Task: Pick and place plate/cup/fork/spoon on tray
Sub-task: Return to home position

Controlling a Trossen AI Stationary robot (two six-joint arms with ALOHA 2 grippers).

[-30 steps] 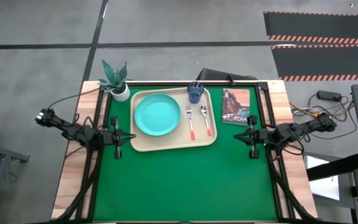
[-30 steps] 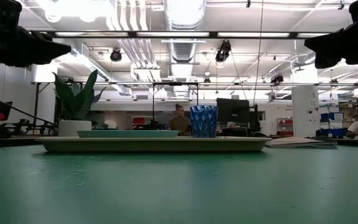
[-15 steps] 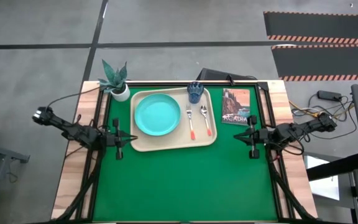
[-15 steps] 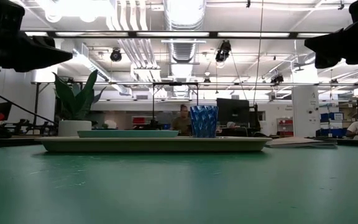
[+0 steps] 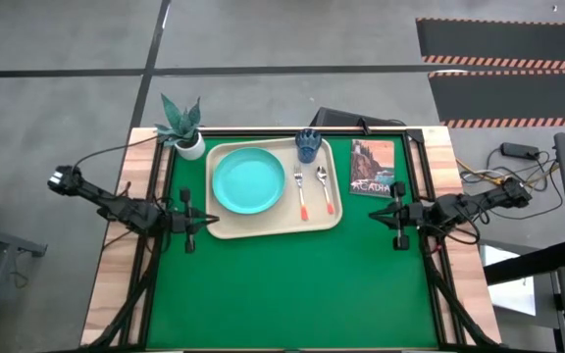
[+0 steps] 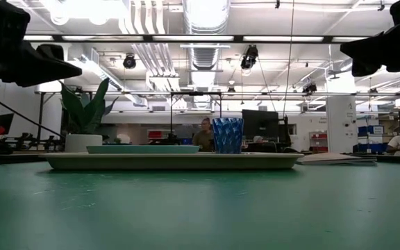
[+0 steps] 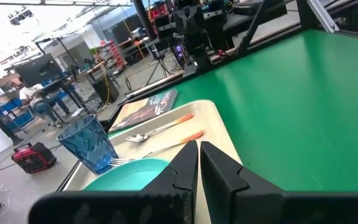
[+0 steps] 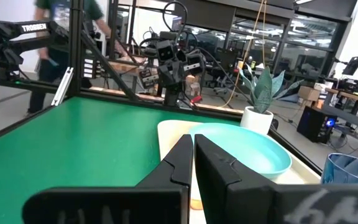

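Observation:
The beige tray [image 5: 226, 227] lies on the far half of the green mat. On it rest the teal plate [image 5: 249, 182], the blue cup [image 5: 308, 145] standing at its far edge, the fork [image 5: 301, 192] and the spoon [image 5: 326, 190], side by side to the right of the plate. My left gripper [image 5: 210, 221] is shut and empty at the tray's near left corner, above the mat; its tips show in the left wrist view [image 7: 198, 147]. My right gripper [image 5: 375, 212] is shut and empty to the right of the tray, near the book; its tips show in the right wrist view [image 8: 191, 138].
A white pot with a green plant [image 5: 186, 137] stands at the far left corner. A book [image 5: 372, 167] lies to the right of the tray. The near half of the green mat [image 5: 292, 294] holds nothing. Black frame rails [image 5: 428, 255] run along the table's sides.
My left gripper has sunk a little and crept slightly toward the table's near edge, still shut. The things on the tray have not moved.

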